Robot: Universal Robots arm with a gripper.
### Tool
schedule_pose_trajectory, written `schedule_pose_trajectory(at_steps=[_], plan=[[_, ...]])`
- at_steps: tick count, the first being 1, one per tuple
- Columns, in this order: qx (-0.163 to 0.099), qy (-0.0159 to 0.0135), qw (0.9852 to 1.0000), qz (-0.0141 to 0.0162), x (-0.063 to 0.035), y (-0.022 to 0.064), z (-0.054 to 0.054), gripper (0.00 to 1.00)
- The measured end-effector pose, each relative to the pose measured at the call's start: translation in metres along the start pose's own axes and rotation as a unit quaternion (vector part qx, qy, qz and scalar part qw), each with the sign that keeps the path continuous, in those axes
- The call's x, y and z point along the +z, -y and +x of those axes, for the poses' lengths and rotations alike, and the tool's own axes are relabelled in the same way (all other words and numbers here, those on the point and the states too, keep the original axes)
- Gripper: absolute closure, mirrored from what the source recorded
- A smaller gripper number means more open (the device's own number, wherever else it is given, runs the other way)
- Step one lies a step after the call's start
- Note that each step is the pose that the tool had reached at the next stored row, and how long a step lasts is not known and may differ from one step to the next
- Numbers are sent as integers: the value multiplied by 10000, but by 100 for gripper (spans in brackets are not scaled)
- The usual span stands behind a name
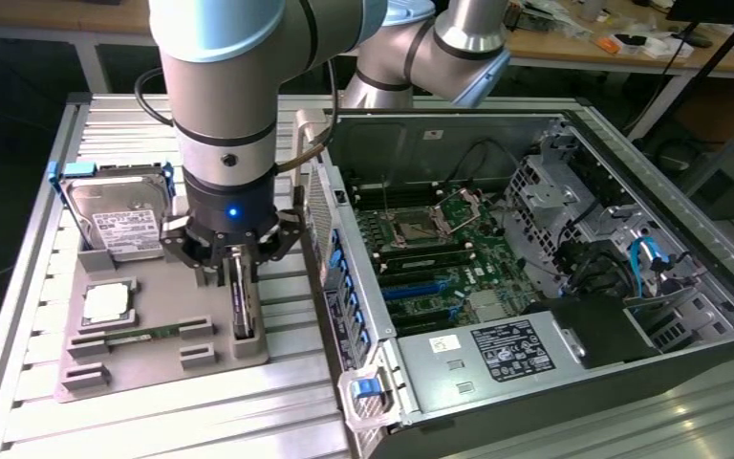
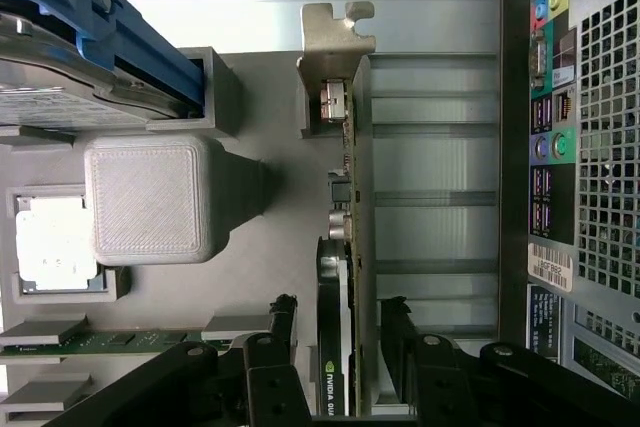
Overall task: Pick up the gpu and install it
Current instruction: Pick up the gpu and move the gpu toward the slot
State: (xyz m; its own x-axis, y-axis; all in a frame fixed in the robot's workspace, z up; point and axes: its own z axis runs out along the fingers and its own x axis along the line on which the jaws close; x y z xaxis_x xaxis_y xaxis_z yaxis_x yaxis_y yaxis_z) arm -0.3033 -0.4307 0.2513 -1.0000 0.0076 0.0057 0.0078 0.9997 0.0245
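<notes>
**Gripper astride the gpu, not yet gripping**

My gripper [image 2: 340,309] is spread wide, with one finger on each side of the gpu [image 2: 358,197] and a sliver of gap on both. The gpu stands on edge in a slot of the grey holder tray [image 1: 150,368], its silver bracket [image 2: 335,42] at the far end. The hard drive [image 1: 118,218] shares the tray. The open computer case [image 1: 622,373] lies on the bench [image 1: 150,421], to the exterior view's right.

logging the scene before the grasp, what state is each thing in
gpu, standing on edge in the grey tray
pincer, open, straddling the gpu
hard drive, upright in its holder
computer case, open, lying on its side
cpu, flat in the tray
</notes>
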Motion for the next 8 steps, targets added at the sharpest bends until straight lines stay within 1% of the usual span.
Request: schedule_pose_trajectory(at_steps=[1,2,4,8], plan=[[0,0,10000,0,0,0,0,60],[0,0,10000,0,0,0,0,60],[0,0,10000,1,0,0,0,72],[0,0,10000,0,0,0,0,73]])
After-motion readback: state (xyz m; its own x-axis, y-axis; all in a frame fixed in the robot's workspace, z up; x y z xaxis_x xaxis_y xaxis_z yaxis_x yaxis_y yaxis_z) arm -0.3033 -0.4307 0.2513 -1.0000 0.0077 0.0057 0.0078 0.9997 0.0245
